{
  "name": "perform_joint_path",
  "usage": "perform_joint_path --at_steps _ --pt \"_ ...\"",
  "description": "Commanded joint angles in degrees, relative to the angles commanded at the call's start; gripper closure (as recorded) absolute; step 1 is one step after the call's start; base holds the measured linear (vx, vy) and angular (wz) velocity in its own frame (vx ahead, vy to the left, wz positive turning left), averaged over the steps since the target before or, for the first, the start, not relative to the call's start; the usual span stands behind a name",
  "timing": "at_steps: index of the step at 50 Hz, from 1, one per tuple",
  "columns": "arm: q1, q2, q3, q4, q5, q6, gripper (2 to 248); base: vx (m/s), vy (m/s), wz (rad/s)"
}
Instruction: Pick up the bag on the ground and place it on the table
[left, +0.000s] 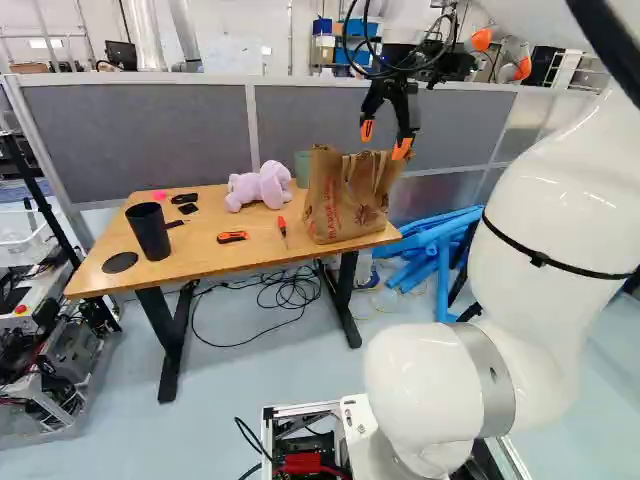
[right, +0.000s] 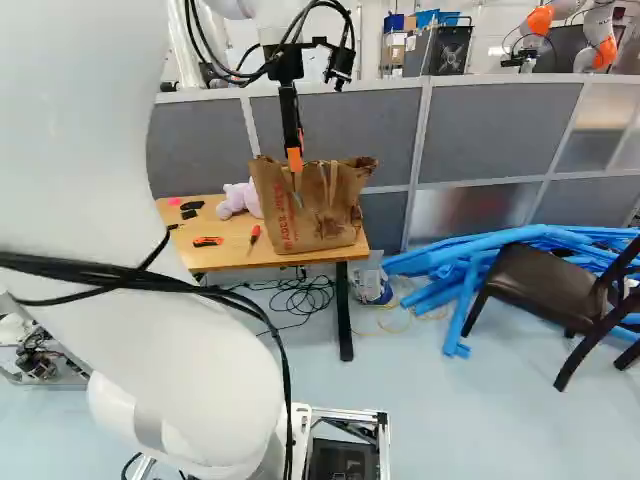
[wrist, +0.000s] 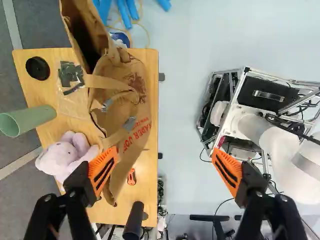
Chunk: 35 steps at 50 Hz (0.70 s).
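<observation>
Grey partitions are set behind the wooden table, on which the brown paper bag is stood upright, below the gripper and nearer one side of it; the fingers are spread wide, with nothing gripped. Should a handle be snagged by a fingertip as the gripper is lifted, the bag could be tipped or dragged; red print is borne on its side, its wording left unread.

Red words on the brown bag
I can read "RADER JOE" there; the other red print is too small.
</observation>
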Motion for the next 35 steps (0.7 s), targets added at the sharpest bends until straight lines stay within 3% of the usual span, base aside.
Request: perform_joint_path --at_steps 35 --pt "0.0 0.0 0.0 0.0 0.0 0.0 3 -0.110 -0.001 0.007"
